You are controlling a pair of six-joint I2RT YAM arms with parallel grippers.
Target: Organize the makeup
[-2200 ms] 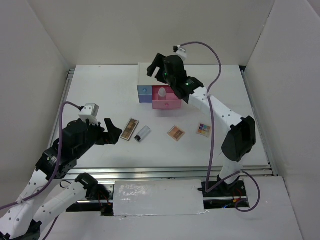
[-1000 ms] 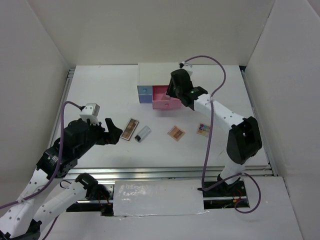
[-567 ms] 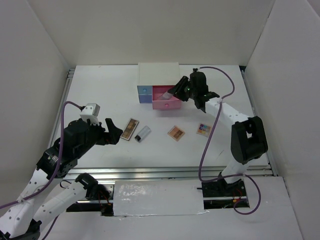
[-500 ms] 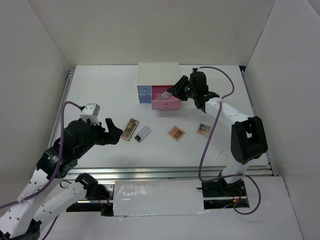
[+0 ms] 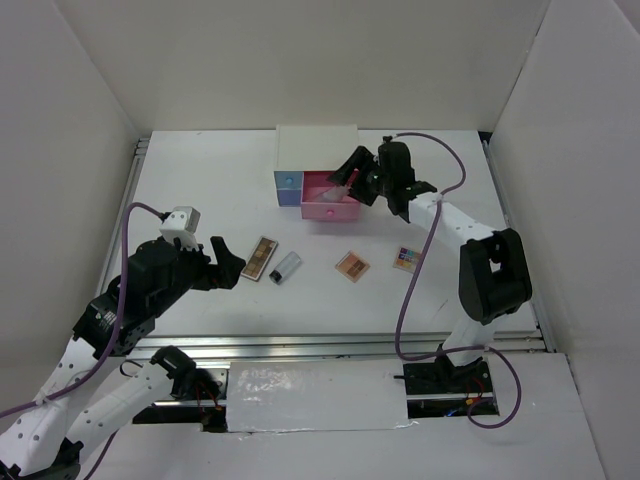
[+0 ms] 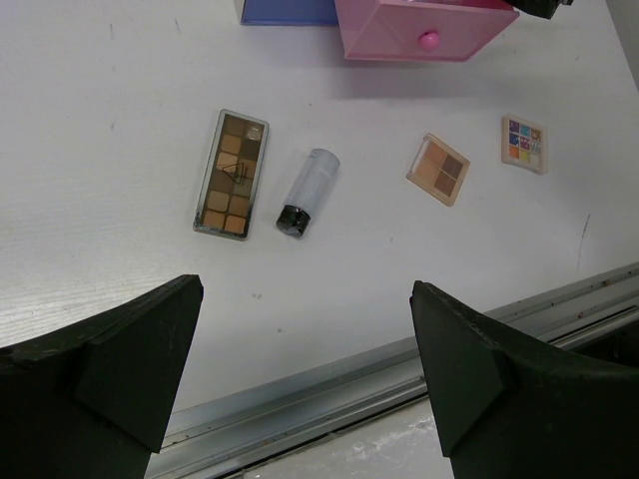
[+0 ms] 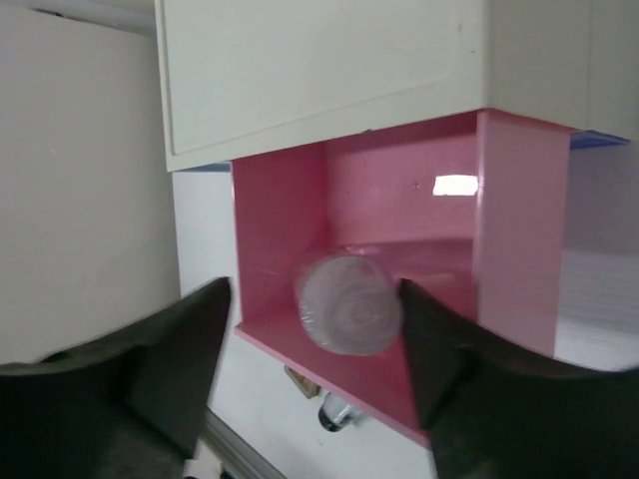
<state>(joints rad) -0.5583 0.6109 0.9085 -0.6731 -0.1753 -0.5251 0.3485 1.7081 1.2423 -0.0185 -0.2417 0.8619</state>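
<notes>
My right gripper (image 5: 350, 176) reaches into the open pink drawer (image 5: 331, 208) of the white box (image 5: 317, 143). Its jaws stand open around a small clear bottle (image 7: 347, 304). That bottle lies against the right finger (image 7: 454, 369), with a gap to the left one. On the table lie a long brown palette (image 5: 263, 258), a clear bottle with a black cap (image 5: 286, 267), a pinkish square palette (image 5: 351, 266) and a multicolour palette (image 5: 407, 259). My left gripper (image 5: 228, 261) hovers wide open and empty at the near left, short of the brown palette (image 6: 232, 173).
A blue drawer (image 5: 288, 184) sits shut to the left of the pink one. White walls enclose the table on three sides. A metal rail (image 6: 399, 369) runs along the near edge, under my left gripper.
The right wrist swung over and down into the pink drawer with the small bottle, and its jaws have just widened around it. The left arm has not moved.
</notes>
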